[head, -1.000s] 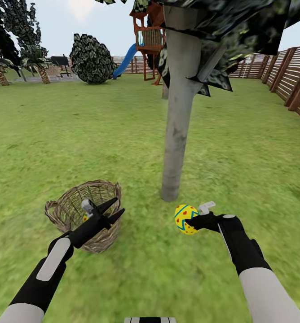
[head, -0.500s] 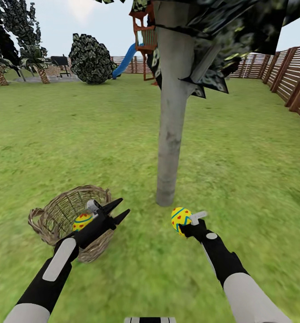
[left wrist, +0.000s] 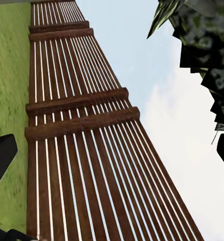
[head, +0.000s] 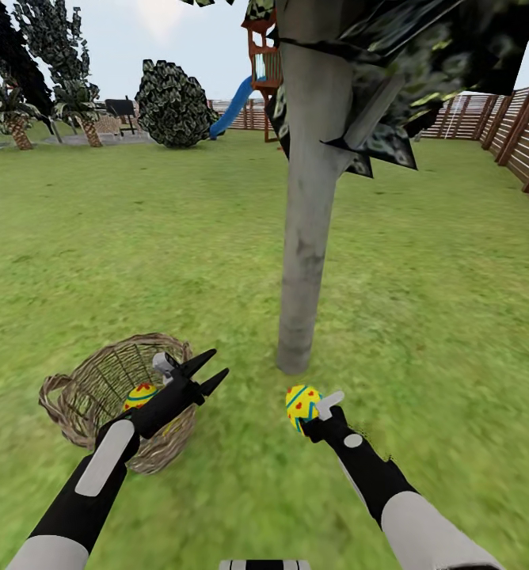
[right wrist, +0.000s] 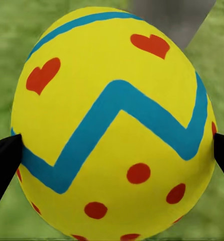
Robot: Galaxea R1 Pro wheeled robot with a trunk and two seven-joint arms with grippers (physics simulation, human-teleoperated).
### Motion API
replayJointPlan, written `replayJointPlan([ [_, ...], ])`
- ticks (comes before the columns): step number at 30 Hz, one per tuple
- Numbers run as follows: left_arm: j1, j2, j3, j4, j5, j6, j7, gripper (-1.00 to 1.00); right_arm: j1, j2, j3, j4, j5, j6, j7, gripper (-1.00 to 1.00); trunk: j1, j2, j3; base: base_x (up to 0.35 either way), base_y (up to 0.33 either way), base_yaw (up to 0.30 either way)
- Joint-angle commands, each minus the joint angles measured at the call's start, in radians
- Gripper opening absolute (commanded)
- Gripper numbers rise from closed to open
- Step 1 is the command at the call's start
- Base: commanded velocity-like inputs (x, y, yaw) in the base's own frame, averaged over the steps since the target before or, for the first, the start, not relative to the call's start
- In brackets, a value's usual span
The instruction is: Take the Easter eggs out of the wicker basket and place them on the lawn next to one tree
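My right gripper is shut on a yellow Easter egg with red hearts, dots and a blue zigzag, held just above the lawn near the foot of the pale-grey tree. In the right wrist view the egg sits between both black fingertips. The wicker basket stands on the grass left of the trunk, and a second egg shows inside it. My left gripper hangs open over the basket's right rim, holding nothing. A third egg is hidden.
A brown slat fence runs along the right and also appears as the fence in the left wrist view. Far back stand a round dark bush, a play tower with a blue slide and dark trees.
The view has shifted a little. My right gripper has brought its egg lower and to the left, nearer the trunk's foot. An egg inside the basket has come into sight behind the left arm.
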Motion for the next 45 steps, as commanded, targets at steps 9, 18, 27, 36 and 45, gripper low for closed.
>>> replayJointPlan([
  [9,-0.001,-0.011,-0.043,0.0,0.006,0.004,0.0,1.0,0.0,0.022,-0.001,0.081,0.006,-0.021,-0.108,-1.0,0.0,0.0,-0.001,0.123,-0.122,0.0],
  [18,-0.001,-0.016,-0.053,0.001,0.006,-0.017,0.0,1.0,0.0,0.027,-0.002,0.094,0.008,-0.024,-0.161,-1.0,0.0,0.0,-0.001,0.113,-0.085,0.0],
  [27,-0.001,-0.03,-0.054,0.001,0.007,-0.018,0.0,1.0,0.0,0.027,-0.002,0.094,0.007,-0.023,-0.161,-1.0,0.001,-0.001,-0.012,0.032,-0.023,0.0],
  [36,-0.001,-0.042,-0.054,0.002,0.005,-0.018,0.0,1.0,0.0,0.028,-0.002,0.094,0.006,-0.022,-0.161,-1.0,0.005,-0.003,-0.047,0.0,0.0,0.0],
  [45,-0.001,-0.042,-0.054,0.002,0.005,-0.018,0.0,1.0,0.0,0.031,-0.002,0.094,0.002,-0.02,-0.162,-1.0,0.009,-0.005,-0.082,0.0,0.0,0.0],
])
